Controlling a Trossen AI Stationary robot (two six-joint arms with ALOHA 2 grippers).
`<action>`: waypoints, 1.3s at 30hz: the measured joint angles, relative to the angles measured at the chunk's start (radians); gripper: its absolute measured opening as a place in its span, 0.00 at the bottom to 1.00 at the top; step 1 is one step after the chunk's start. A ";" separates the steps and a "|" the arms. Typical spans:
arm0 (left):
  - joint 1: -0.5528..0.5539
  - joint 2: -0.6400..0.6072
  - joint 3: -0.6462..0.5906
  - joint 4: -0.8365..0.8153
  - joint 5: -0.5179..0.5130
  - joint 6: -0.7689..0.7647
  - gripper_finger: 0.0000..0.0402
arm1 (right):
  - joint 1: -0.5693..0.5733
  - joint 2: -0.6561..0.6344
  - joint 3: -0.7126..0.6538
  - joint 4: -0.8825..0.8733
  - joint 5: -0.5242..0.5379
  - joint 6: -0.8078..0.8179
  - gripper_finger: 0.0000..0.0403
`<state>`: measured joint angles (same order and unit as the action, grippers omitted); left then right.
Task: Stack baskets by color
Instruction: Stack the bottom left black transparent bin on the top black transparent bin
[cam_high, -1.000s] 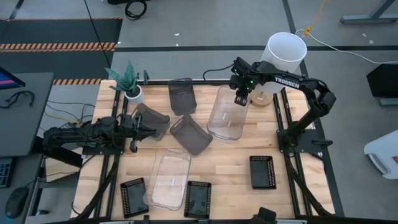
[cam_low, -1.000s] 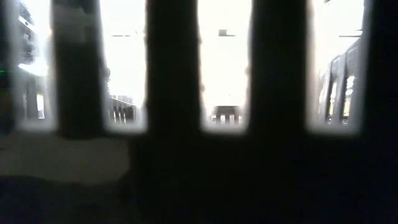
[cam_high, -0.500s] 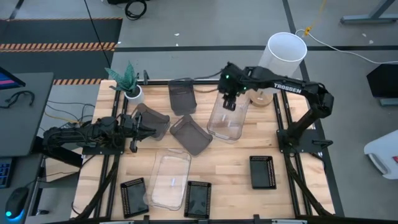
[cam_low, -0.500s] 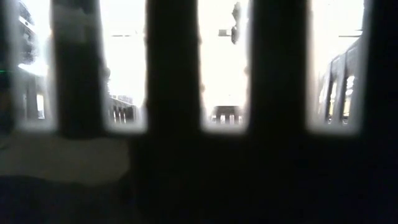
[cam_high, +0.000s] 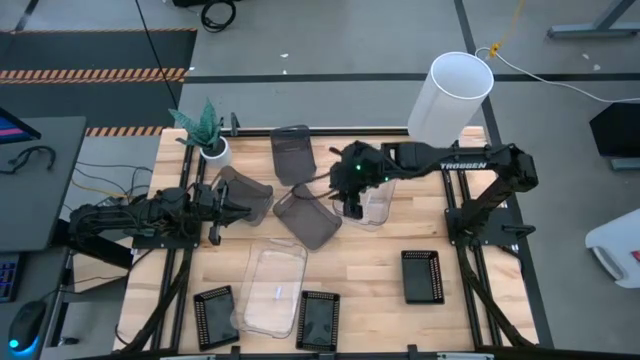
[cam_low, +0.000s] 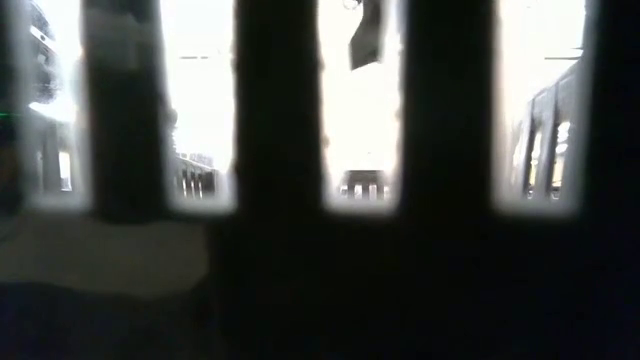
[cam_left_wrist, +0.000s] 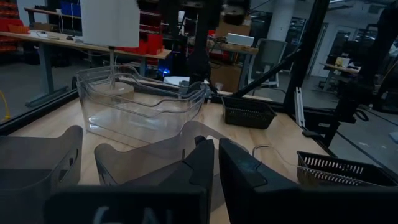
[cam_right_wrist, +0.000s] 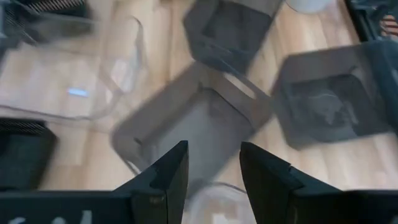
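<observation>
One claw busy: my right claw (cam_high: 351, 203) spread above middle smoky grey basket (cam_high: 307, 217) for pickup, left claw (cam_high: 240, 209) shut and empty.

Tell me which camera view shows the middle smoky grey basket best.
The high view: the whole middle smoky grey basket shows among the other baskets. The right wrist view shows it close beyond the open right pincer. The left wrist view is ambiguous; the low view is blocked.

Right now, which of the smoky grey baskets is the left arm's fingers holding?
None of them. The left fingers are shut on nothing. All three grey baskets lie free.
</observation>
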<state>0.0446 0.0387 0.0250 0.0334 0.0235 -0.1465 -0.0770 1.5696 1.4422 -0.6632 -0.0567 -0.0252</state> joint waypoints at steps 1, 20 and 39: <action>0.000 0.000 0.000 0.000 0.000 0.000 0.08 | 0.015 0.000 0.000 0.013 0.000 0.011 0.37; 0.000 0.000 0.000 0.000 0.000 0.000 0.08 | 0.273 0.053 -0.185 0.232 0.158 0.127 0.37; 0.000 0.026 0.000 0.006 -0.001 0.001 0.08 | 0.410 0.024 -0.184 0.300 0.399 0.014 0.34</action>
<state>0.0444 0.0650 0.0246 0.0391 0.0227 -0.1453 0.3332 1.5934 1.2579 -0.3635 0.3421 -0.0109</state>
